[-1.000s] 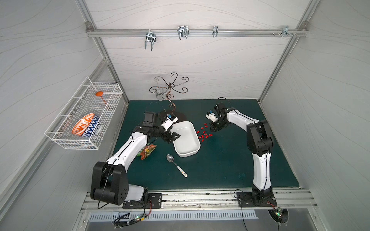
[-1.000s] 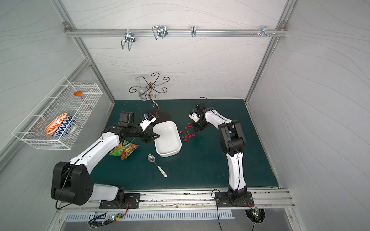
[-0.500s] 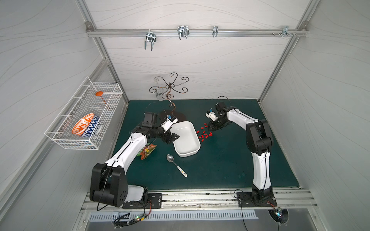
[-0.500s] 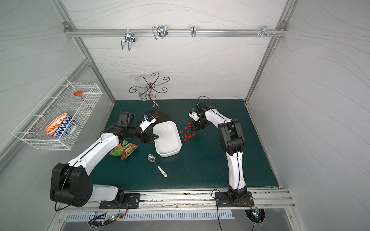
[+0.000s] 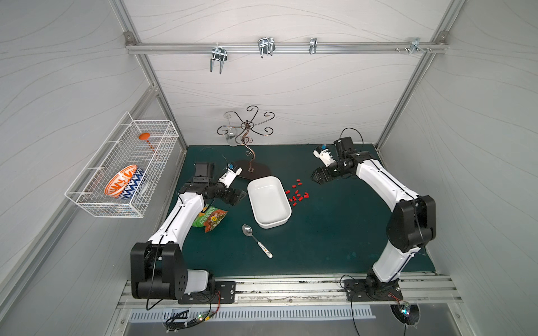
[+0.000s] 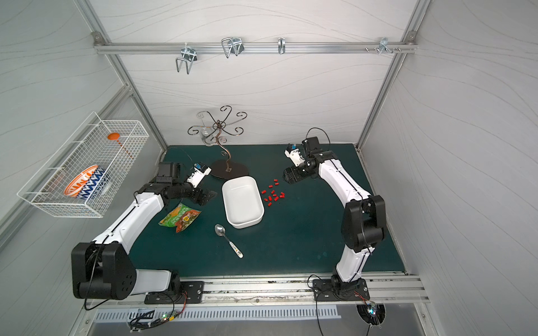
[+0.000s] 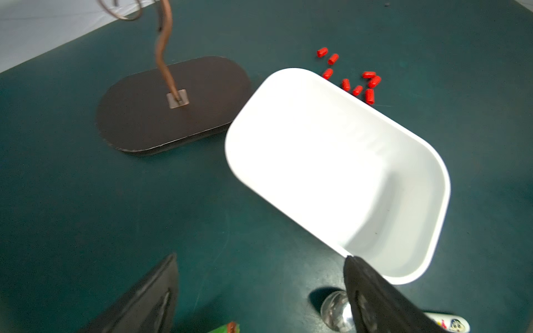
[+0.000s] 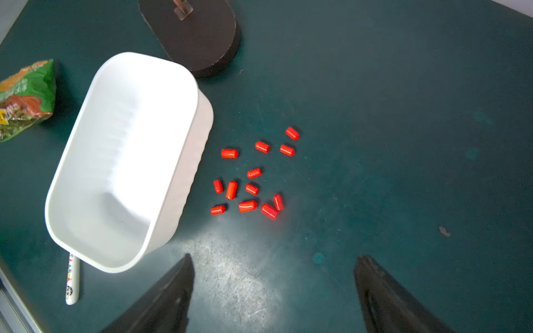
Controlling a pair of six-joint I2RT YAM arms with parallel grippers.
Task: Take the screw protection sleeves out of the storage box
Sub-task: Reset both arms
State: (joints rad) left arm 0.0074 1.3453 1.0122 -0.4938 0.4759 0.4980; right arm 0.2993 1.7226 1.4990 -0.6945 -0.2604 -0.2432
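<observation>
Twelve sleeves (image 8: 247, 206): probably light, slick; just ahead of my right claw (image 8: 273, 256).
Hold: pinch one across its middle.
Left claw (image 7: 261, 256), right claw: wide, empty.

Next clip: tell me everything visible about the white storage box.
The storage box is a shallow white rectangular tray with rounded corners, glossy plastic, its long walls faintly ribbed. It sits upright on the green mat, empty. The screw protection sleeves lie on the mat beside one long wall, apart from it. One corner meets the stand's dark base; contact unclear. The open left pincer hangs by the other long wall, not gripping.
</observation>
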